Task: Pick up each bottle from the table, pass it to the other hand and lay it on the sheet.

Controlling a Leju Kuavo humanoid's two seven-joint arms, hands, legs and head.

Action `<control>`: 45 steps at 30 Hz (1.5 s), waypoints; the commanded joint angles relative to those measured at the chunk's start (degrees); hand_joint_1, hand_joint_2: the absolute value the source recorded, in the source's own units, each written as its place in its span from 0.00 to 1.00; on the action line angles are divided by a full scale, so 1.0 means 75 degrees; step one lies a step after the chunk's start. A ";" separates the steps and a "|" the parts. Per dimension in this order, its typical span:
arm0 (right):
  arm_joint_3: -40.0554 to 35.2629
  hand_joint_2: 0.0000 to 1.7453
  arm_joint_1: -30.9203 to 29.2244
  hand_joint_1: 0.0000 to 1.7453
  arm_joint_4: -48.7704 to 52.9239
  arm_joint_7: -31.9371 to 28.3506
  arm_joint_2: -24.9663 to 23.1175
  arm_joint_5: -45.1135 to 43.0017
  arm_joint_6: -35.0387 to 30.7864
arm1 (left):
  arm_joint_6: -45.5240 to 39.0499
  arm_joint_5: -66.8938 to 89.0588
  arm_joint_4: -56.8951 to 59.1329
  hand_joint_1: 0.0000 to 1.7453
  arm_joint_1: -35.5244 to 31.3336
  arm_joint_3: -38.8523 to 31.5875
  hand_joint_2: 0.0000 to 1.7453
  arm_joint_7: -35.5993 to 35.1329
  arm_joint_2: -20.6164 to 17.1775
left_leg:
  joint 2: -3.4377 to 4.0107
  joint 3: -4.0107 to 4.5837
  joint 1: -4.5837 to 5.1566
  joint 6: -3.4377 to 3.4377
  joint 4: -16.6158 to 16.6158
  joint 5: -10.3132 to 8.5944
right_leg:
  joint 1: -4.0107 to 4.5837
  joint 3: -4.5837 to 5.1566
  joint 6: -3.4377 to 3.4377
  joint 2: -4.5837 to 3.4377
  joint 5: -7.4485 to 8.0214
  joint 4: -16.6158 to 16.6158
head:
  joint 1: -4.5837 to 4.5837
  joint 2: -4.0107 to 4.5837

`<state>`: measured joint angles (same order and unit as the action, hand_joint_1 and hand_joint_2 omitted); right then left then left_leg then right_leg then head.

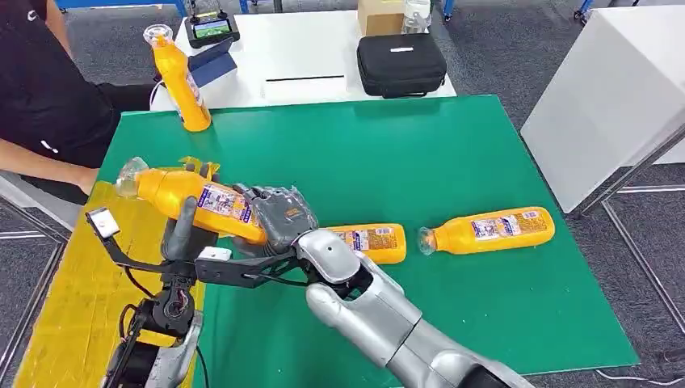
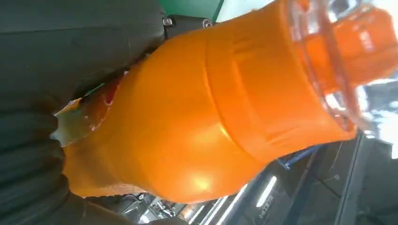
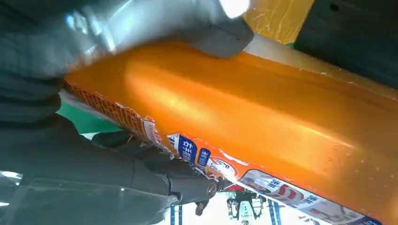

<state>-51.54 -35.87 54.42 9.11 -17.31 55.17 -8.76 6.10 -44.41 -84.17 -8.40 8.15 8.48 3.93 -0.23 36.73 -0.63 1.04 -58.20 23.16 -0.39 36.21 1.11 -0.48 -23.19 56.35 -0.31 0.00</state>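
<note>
An orange bottle (image 1: 190, 198) with a clear cap hangs over the left edge of the green table (image 1: 452, 153), its cap end above the yellow sheet (image 1: 69, 299). My right hand (image 1: 279, 217) grips its base end; the thumb (image 3: 206, 28) lies under the bottle (image 3: 263, 112). My left hand (image 1: 184, 234) reaches up from below and wraps its dark fingers (image 2: 28, 154) around the bottle (image 2: 197, 108) nearer the neck. Two more orange bottles lie on the green table: one (image 1: 376, 241) partly behind my right arm, another (image 1: 489, 229) further right.
Another orange bottle (image 1: 182, 81) stands, leaning a little, at the green table's back left corner. A person in black (image 1: 44, 97) sits at the left. Behind, a white table holds a black case (image 1: 401, 65), a box and a small screen (image 1: 212, 28).
</note>
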 commanded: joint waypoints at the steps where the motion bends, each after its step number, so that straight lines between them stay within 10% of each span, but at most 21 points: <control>1: -0.0550 1.00 -0.0322 1.00 -0.0604 0.0218 0.0035 0.0160 0.0269 | -0.0246 0.0032 0.0141 0.00 -0.0250 0.0543 1.00 0.0173 0.0061 | -0.0020 -0.0043 0.0000 -0.0003 0.0002 0.0013 | 0.0002 -0.0050 -0.0003 0.0028 -0.0023 -0.0001 | -0.0003 0.0000; 8: -0.0466 1.00 -0.0199 1.00 -0.0584 0.0311 0.0114 0.0242 0.0511 | -0.0327 -0.0015 -0.0050 0.11 -0.0223 0.0757 1.00 0.0165 -0.0002 | -0.0022 -0.0031 -0.0004 -0.0002 0.0001 0.0009 | 0.0006 -0.0040 -0.0002 0.0029 -0.0016 -0.0005 | -0.0003 0.0000; 9: -0.0443 1.00 -0.0167 1.00 -0.0542 0.0302 0.0117 0.0246 0.0531 | -0.0354 -0.0024 -0.0070 1.00 -0.0224 0.0756 1.00 0.0173 0.0004 | -0.0027 -0.0043 -0.0003 -0.0002 0.0000 0.0013 | 0.0006 -0.0053 -0.0002 0.0036 -0.0022 -0.0004 | -0.0003 0.0000; 30: -0.0178 1.00 -0.0086 1.00 -0.0564 0.0273 0.0055 0.0323 0.0508 | -0.0712 0.0105 -0.0301 1.00 -0.0241 0.0397 1.00 0.0535 0.0075 | -0.0021 -0.0022 -0.0005 -0.0002 0.0001 0.0006 | 0.0006 -0.0029 -0.0002 0.0027 -0.0013 -0.0005 | -0.0003 0.0000; 31: -0.0034 1.00 -0.0033 0.24 -0.0430 0.0291 0.0132 0.0372 0.0106 | -0.0778 0.0168 -0.0370 1.00 -0.0199 0.0306 1.00 0.0669 0.0064 | -0.0024 -0.0026 -0.0004 -0.0002 0.0001 0.0006 | 0.0006 -0.0033 -0.0002 0.0031 -0.0014 -0.0006 | -0.0003 0.0000; 32: 0.0018 1.00 -0.0038 0.00 -0.0419 0.0281 0.0167 0.0372 0.0110 | -0.0766 0.0152 -0.0411 1.00 -0.0174 0.0278 1.00 0.0650 0.0043 | -0.0029 -0.0041 -0.0006 -0.0003 -0.0001 0.0013 | 0.0008 -0.0051 -0.0003 0.0038 -0.0023 -0.0004 | -0.0003 0.0000; 33: 0.0359 0.00 0.0042 0.00 -0.0225 0.0306 0.0344 0.0346 -0.0351 | -0.0929 0.0336 -0.0546 1.00 -0.0090 0.0104 1.00 0.0865 0.0031 | -0.0019 -0.0016 -0.0006 -0.0002 0.0002 0.0003 | 0.0007 -0.0023 -0.0002 0.0024 -0.0008 -0.0008 | -0.0003 0.0000; 45: 0.2876 0.00 0.1087 0.00 0.2257 -0.0062 0.1641 0.0389 -0.1102 | -0.2179 0.2831 -0.0646 1.00 0.0008 -0.1299 1.00 0.1662 -0.0192 | -0.0030 -0.0032 0.0000 -0.0002 -0.0002 0.0014 | 0.0003 -0.0049 -0.0001 0.0036 -0.0022 -0.0002 | 0.0000 0.0000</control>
<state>-39.03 -30.34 62.08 10.14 -11.08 58.40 -18.10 -8.40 -27.70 -90.55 -6.40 4.56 20.46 3.30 -0.26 36.79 -0.61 1.04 -58.21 23.16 -0.41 36.22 1.12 -0.46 -23.18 56.34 -0.31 0.00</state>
